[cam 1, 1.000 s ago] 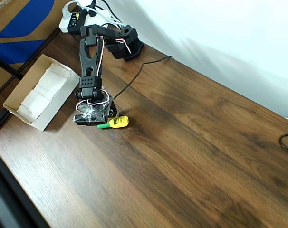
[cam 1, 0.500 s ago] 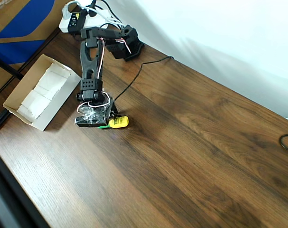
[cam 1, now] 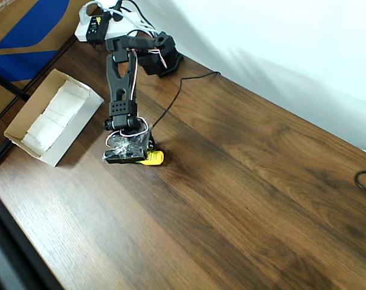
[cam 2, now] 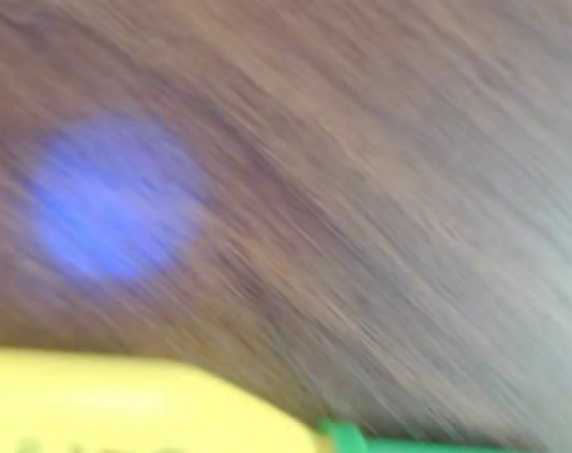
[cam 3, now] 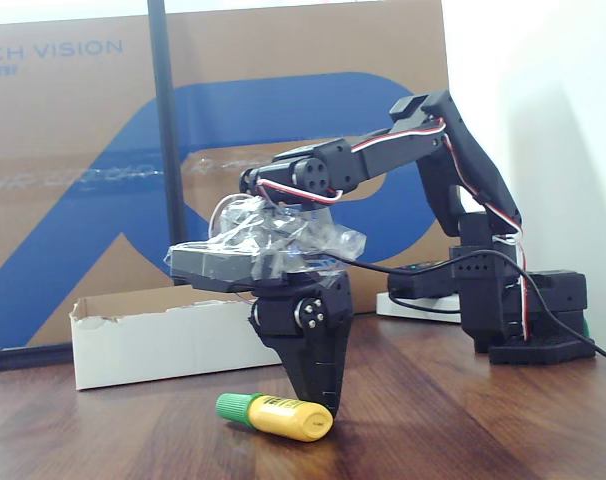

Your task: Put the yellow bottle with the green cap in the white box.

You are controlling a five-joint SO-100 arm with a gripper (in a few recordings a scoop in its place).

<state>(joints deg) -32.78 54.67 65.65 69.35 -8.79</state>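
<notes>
The yellow bottle with the green cap (cam 3: 276, 416) is a small yellow plastic bottle with dark print on its side and a tapered bright green cap, and it lies flat on the wooden table (cam 1: 243, 199). In the fixed view its long axis runs roughly left to right, cap end to the left and blunt yellow base to the right and a little nearer the camera. In the overhead view only its yellow base (cam 1: 153, 158) peeks out from under the arm's wrist. The wrist view, badly blurred, shows the yellow body (cam 2: 126, 401) along the bottom edge with the green cap to its right (a blue smear sits above it on the wood grain). The gripper (cam 3: 318, 395) points down with its tip just behind the bottle's base end, close to it; whether it touches the bottle, or how far its jaws are parted, cannot be told. The white box (cam 1: 53, 118), open-topped with white padding inside, stands apart, left of the arm in the overhead view.
</notes>
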